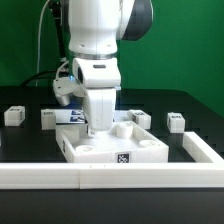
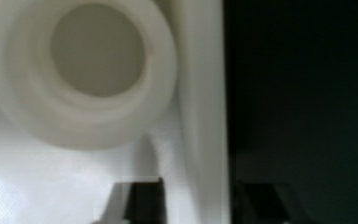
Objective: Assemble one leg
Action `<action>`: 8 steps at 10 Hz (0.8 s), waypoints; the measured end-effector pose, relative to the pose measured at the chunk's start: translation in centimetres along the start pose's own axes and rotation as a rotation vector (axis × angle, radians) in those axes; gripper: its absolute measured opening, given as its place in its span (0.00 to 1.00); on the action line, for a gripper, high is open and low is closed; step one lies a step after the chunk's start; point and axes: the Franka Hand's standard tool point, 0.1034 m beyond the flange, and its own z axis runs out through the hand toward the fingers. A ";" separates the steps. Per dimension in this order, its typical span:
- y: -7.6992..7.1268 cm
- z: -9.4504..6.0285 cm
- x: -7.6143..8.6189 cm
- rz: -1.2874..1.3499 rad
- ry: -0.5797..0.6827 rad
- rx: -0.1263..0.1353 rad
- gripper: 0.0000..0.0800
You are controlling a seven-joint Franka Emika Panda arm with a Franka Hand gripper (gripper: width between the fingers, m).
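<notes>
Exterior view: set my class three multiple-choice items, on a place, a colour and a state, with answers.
1. The gripper hangs: A over the large flat white square plate with round holes; B at the exterior view's left edge; C at its right edge.
2. The table is: A green; B white; C black.
3. The small white plastic leg at the exterior view's far left is: A gripped; B standing free on the table; C on the plate.
Answers: A, it sits above the plate; C, the bare surface shows black; B, nothing touches it.
</notes>
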 end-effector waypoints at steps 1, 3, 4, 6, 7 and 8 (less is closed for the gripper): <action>0.2 -0.1 -0.1 0.001 -0.001 -0.008 0.09; 0.2 -0.1 -0.1 0.001 -0.001 -0.009 0.09; 0.2 -0.1 -0.1 0.001 -0.001 -0.010 0.09; 0.3 -0.2 -0.1 0.001 -0.001 -0.012 0.09; 0.4 -0.2 0.1 0.021 -0.001 -0.016 0.09; 0.8 -0.2 1.1 0.072 0.003 -0.028 0.09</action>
